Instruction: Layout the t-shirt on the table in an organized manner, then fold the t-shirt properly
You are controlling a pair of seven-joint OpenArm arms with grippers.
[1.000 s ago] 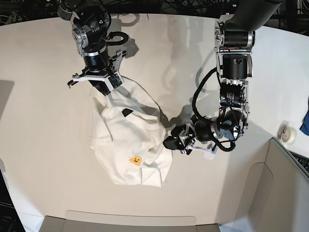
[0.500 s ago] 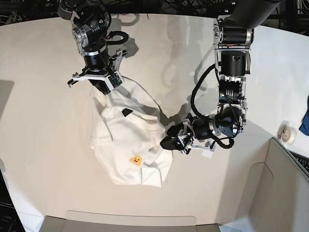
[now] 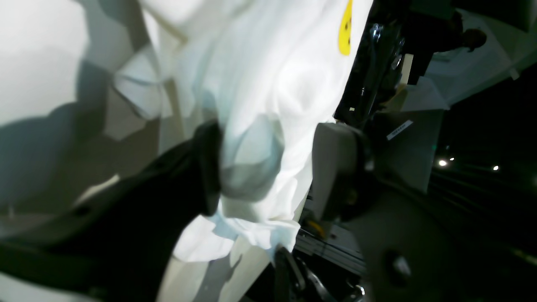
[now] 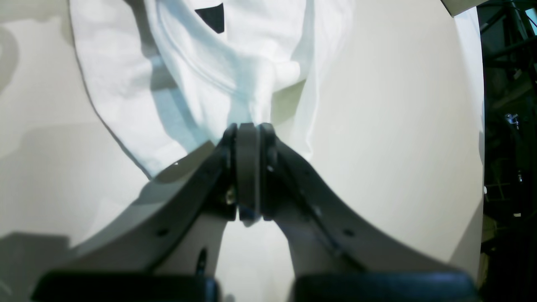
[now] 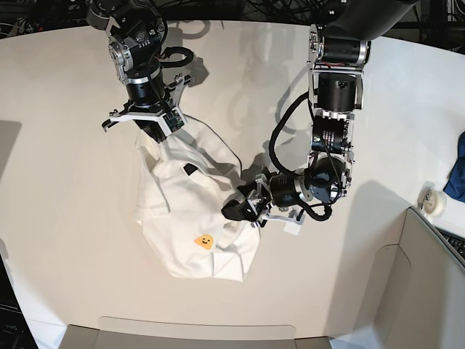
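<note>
Since a moment ago, the left gripper (image 5: 240, 211) has slid in from the near right side of the table (image 5: 58, 218) and now touches the right edge of the t-shirt (image 5: 192, 218). Going left to right, the right gripper (image 4: 247, 126) comes first. Its jaws are squeezed tight on a bunch of white cloth at the shirt's far end. The shirt lies near the middle of the table, all rumpled, with a little yellow face (image 5: 203, 241) showing. Next comes the left gripper. It has cloth between its jaws, but I cannot tell if it has pinched it yet. I think the job has only just begun. The shirt is not spread flat, and no folding is done.
</note>
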